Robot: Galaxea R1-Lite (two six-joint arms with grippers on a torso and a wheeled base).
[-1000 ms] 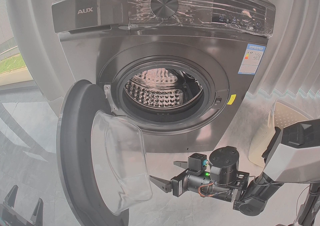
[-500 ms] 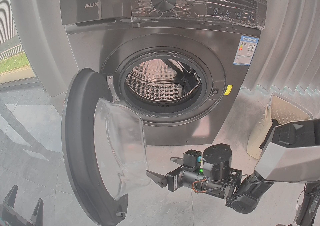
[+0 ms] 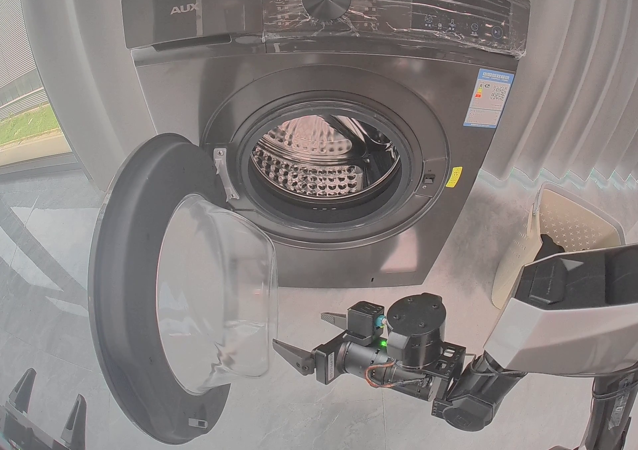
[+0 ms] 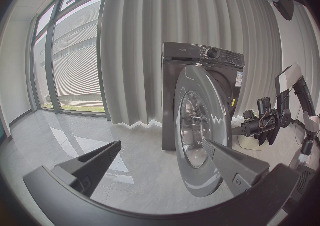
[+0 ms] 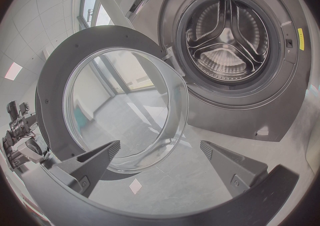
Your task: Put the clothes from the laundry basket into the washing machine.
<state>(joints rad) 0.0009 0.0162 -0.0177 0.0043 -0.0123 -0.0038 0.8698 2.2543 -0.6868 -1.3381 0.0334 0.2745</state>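
Your right gripper [image 3: 299, 330] hung low in front of the washer [image 3: 372, 73], its fingers spread and holding nothing, with the tips aimed toward the door [image 3: 126, 259]. The door stood wide open on the washer's left side. The one basket [image 3: 578, 222] sat just beside the washer's right flank, behind your right forearm, so it lay on the opposite side from where that gripper pointed. Its long axis looked roughly upright and its perforated wall faced you. A dark shape [image 3: 549, 247] showed at the basket's near edge, half hidden by the arm. Whether it was clothing, and how many pieces waited there, could not be told. The drum [image 3: 312, 172] showed only bare steel, so loading appeared not yet begun. Your left gripper [image 3: 52, 397] was well off to the washer's left, beyond the open door, its fingers likewise parted and empty. The count was one washer, one door, one basket and two released grippers. The right arm was plainly the nearer to the basket. The coming move looked to depend on turning that gripper back toward the basket, away from the door.
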